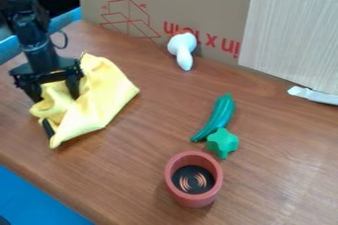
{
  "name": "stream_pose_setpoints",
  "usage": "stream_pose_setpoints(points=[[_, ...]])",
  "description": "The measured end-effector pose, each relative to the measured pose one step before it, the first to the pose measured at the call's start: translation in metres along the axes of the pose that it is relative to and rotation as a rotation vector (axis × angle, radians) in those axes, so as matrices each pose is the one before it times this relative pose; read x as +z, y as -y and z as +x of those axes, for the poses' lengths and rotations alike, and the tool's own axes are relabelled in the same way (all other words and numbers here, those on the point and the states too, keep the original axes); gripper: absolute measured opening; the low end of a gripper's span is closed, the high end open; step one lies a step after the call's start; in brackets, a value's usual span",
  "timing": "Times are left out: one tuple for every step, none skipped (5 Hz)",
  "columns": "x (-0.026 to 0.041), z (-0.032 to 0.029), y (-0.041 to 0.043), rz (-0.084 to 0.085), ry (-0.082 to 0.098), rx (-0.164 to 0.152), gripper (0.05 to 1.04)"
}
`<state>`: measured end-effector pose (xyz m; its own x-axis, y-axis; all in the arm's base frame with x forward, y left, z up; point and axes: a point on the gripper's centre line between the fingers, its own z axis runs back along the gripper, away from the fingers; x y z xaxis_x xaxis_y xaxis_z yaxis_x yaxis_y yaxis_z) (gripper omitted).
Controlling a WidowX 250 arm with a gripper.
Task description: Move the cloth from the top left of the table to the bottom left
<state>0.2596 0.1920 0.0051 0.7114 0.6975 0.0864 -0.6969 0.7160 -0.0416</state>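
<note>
The black gripper [53, 95] hangs at the left of the frame, its two fingers spread well apart at the folds of the crumpled yellow cloth [105, 93]; whether they have hold of fabric, I cannot tell. The cloth lies on the wooden table [277, 169], left of the long green toy vegetable [220, 113] and reddish cup [191, 200].

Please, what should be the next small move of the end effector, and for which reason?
I would probably close the end effector on the yellow cloth, without shifting sideways first. Its two fingers stand apart and point down at the bunched part, with some fabric between them, so closing here seems likely to catch a fold.
</note>
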Motion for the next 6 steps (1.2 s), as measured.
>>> stream_pose_setpoints(points=[[0.00217, 0.00345, 0.00262, -0.0137, -0.0212, 0.0209, 1.001], [0.01395, 0.00161, -0.00152, -0.0396, -0.0939, 0.0676, 0.999], [0.03435, 0.01199, 0.00819, -0.0805, -0.0471, 0.0253, 0.999], [0.04281, 0.01108, 0.00578, -0.0635, -0.0314, 0.0225, 0.999], [0.03868, 0.00520, 0.00761, -0.0403, -0.0042, 0.0091, 1.000], [0.01955, 0.00369, 0.00119, 0.0260, 0.0202, 0.0025, 1.000]])
